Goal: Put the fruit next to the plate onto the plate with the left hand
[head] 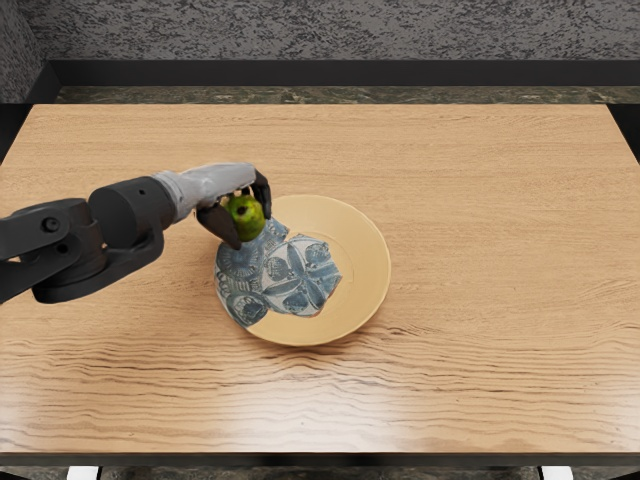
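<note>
Fingers of the left hand [238, 208] clasp the green fruit [245, 214] above the plate [365, 262] rim, arm reaching rightward.

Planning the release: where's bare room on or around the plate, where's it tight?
Free: plate between its blue pattern and right rim; table right of the plate. Crowded: plate's upper-left edge, where the left hand grips the fruit.

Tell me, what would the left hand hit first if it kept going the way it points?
Probably the plate: the left hand, holding the green fruit, points right and downward over its rim. Height is unclear.
</note>
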Tool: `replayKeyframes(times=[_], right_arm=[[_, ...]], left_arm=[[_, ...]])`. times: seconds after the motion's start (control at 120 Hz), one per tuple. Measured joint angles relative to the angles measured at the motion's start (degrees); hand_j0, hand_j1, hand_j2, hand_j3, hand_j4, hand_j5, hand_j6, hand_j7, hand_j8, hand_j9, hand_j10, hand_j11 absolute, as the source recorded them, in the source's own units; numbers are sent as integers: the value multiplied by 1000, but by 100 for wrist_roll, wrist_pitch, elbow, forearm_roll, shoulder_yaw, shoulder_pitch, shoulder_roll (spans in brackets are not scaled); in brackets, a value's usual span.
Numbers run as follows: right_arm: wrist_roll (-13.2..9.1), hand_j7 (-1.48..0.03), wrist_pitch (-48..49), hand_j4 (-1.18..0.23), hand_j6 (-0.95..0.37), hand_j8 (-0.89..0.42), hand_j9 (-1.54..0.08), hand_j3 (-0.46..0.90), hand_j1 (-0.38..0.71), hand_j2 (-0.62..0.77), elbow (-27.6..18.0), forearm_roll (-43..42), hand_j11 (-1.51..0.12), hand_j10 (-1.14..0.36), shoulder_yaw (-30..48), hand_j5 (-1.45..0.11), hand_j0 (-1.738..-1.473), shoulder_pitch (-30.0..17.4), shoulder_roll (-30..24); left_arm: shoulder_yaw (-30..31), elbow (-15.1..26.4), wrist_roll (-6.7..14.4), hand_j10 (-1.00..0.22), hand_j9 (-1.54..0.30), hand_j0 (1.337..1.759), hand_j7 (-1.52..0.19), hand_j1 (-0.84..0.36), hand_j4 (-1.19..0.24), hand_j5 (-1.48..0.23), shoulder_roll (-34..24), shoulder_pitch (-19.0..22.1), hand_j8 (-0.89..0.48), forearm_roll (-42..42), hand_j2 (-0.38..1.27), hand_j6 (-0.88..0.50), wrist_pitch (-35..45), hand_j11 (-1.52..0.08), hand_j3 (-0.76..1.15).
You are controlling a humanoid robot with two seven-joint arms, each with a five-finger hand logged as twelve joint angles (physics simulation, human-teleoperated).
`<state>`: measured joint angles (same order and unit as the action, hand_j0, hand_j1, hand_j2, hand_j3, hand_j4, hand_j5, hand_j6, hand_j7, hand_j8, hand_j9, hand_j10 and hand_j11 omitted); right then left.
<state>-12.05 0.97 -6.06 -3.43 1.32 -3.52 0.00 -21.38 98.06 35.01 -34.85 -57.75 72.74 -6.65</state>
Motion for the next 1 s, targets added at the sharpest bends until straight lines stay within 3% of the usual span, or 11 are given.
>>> replayKeyframes(times=[0.683, 1.0], right_arm=[[0, 0, -9, 0, -1, 0, 0, 0, -349, 0, 0, 0, 0, 0, 0, 0, -1658, 0, 0], [0, 0, -9, 0, -1, 0, 0, 0, -349, 0, 0, 0, 0, 0, 0, 0, -1658, 0, 0]], left_arm=[[-10, -34, 0, -375, -893, 1652, -872, -297, -615, -929, 408, 68, -252, -586, 297, -364, -445, -885, 0], [36, -330, -1, -363, -875, 1652, -853, -331, -600, -912, 716, 150, -243, -644, 349, -355, -508, -870, 0]])
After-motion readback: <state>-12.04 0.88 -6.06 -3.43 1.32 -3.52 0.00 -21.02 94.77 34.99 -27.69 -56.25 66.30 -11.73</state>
